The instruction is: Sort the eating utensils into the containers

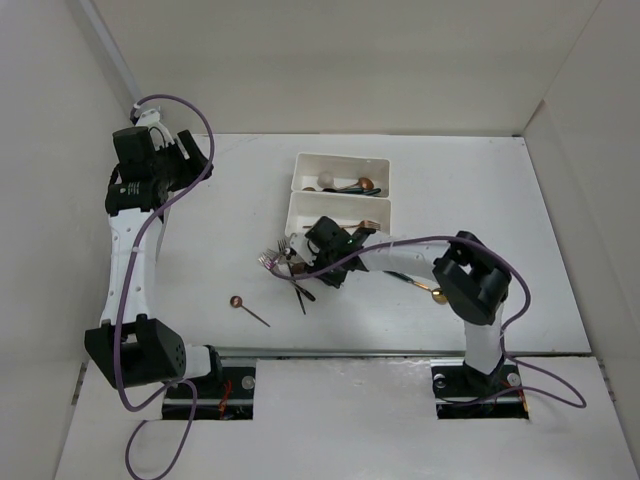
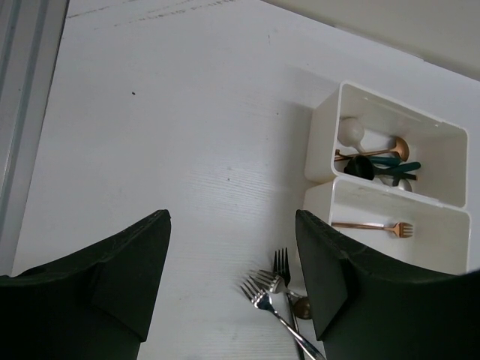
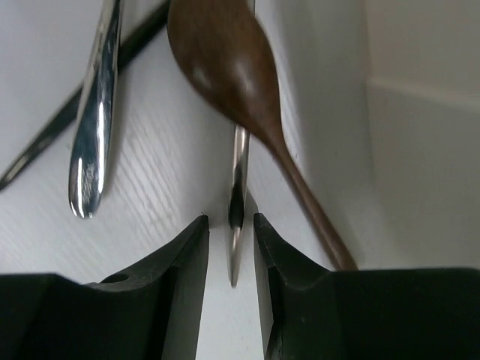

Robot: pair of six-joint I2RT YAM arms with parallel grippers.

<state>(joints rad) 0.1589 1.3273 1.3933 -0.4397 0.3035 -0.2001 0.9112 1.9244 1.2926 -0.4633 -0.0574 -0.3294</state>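
A pile of forks [image 1: 283, 262] lies just left of the two joined white trays. The far tray [image 1: 300, 170] holds several utensils; the near tray [image 1: 294, 210] holds a copper fork [image 2: 375, 226]. My right gripper [image 1: 299, 266] is low over the pile. In the right wrist view its jaws [image 3: 230, 219] stand narrowly apart around a thin silver handle [image 3: 238, 172], with small gaps on both sides. A copper-brown spoon [image 3: 225, 60] lies just beyond. My left gripper [image 2: 231, 217] is open and empty, raised at the far left [image 1: 198, 150].
A copper spoon [image 1: 240, 303] lies alone on the table left of the pile. A gold spoon with a dark handle [image 1: 425, 288] lies by the right arm. White walls enclose the table on three sides. The near tray's wall [image 3: 405, 150] is close on the right gripper's right.
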